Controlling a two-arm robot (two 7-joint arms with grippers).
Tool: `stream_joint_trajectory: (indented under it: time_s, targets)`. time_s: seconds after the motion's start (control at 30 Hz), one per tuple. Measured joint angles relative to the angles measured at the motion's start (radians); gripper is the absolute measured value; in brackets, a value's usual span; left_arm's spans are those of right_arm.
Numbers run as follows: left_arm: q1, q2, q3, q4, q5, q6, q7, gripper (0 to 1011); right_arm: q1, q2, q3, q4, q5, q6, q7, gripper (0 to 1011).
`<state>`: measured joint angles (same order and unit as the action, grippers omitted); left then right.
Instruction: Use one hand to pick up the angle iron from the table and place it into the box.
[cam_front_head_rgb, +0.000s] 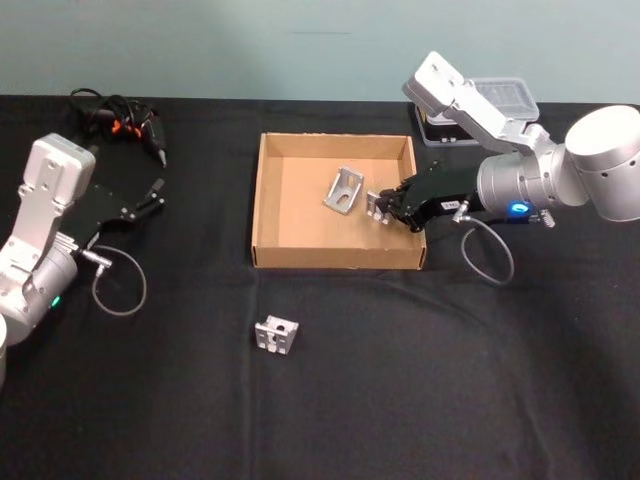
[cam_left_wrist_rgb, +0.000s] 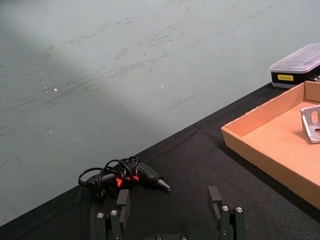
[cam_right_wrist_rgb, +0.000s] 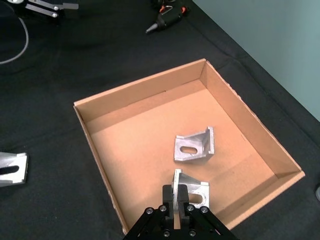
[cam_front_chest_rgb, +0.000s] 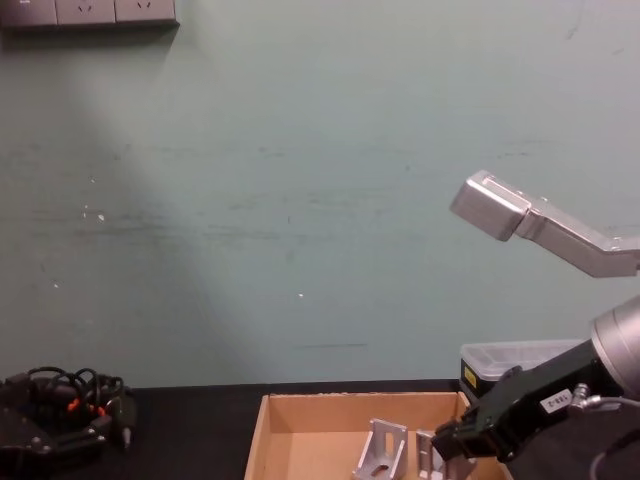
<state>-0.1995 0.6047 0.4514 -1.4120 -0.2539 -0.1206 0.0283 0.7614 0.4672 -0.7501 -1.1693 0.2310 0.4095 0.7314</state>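
We see the right hand (cam_front_head_rgb: 383, 207) reaching into the cardboard box (cam_front_head_rgb: 335, 258) from its right side, with its black fingers (cam_right_wrist_rgb: 169, 194) pinched narrow on the upright flange of the held angle iron (cam_right_wrist_rgb: 196, 192). That bracket sits low over the box floor, close to the right wall. We cannot tell whether it touches the cardboard. In the chest view the right hand (cam_front_chest_rgb: 445, 440) and the held angle iron (cam_front_chest_rgb: 426, 455) show in front of the box's back wall.

A second angle iron (cam_front_head_rgb: 344, 190) lies free on the box floor near the middle. It is just beside the held one but apart from it, with its slotted face up (cam_right_wrist_rgb: 194, 146).

A third angle iron (cam_front_head_rgb: 276, 335) stands on the black tabletop (cam_front_head_rgb: 400, 380), outside the box and in front of its left front corner.

We find the left hand (cam_front_head_rgb: 152, 197) parked over the tabletop, well to the left of the box. Its fingers (cam_left_wrist_rgb: 122, 200) are spread wide and hold nothing. Beyond it lies a black hot glue gun with its cable coiled. A black case with clear lid (cam_front_head_rgb: 500, 100) sits behind the right arm near the far edge of the tabletop.
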Motion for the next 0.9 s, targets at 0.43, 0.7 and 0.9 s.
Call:
stream_joint_trajectory:
  time_s: [0.43, 0.7, 0.9]
  targets:
    - [0.0, 0.0, 0.0, 0.0, 0.0, 0.0, 0.0, 1011, 0.014, -0.041, -0.007, 0.066, -0.027, -0.013, 0.002, 57]
    - [0.0, 0.0, 0.0, 0.0, 0.0, 0.0, 0.0, 1011, 0.017, -0.051, -0.006, 0.081, -0.033, -0.017, 0.002, 57]
    - [0.0, 0.0, 0.0, 0.0, 0.0, 0.0, 0.0, 1011, 0.016, -0.05, -0.006, 0.078, -0.032, -0.017, 0.002, 69]
